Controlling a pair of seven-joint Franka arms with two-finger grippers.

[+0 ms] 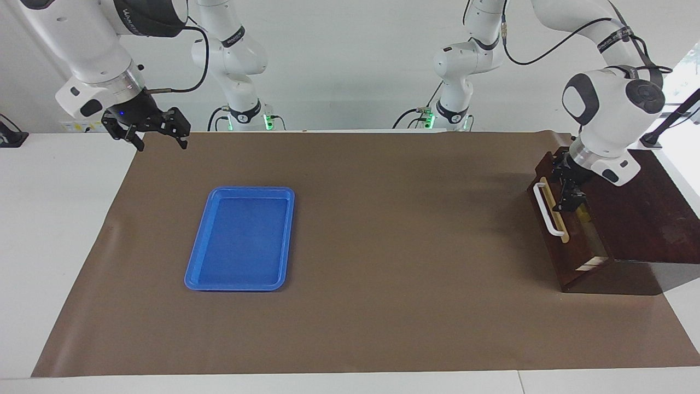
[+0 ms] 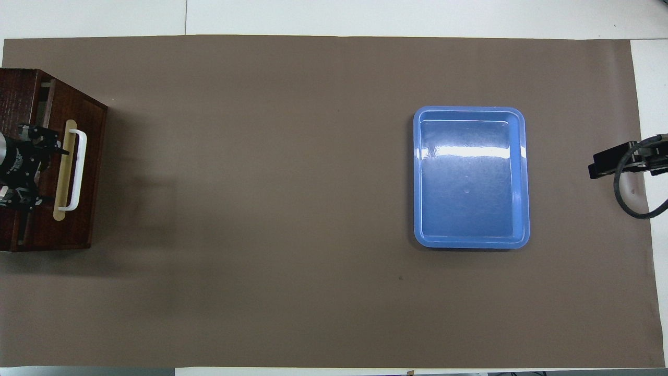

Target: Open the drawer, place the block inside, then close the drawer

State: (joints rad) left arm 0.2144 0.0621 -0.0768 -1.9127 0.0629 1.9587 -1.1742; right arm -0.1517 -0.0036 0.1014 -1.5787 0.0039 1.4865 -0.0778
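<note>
Drawer [image 1: 569,235]: I judged it stiff, heavy wood, nearly shut in its dark box [image 1: 645,219], a pale sliver showing.
Hold: white bar handle [image 1: 548,209], smooth, rounded.
Block: partly in sight, a bit of yellow inside.
Left gripper [image 1: 569,194]: fingers spread, empty, above the drawer's front.
Right gripper [image 1: 158,137]: released, waiting beyond the blue tray [image 1: 240,238].

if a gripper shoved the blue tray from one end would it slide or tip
The blue tray would probably slide: it sits flat and low on the brown paper. Its glossy surface suggests stiff, light plastic, and with nothing in it, an off-centre push might spin it.
</note>
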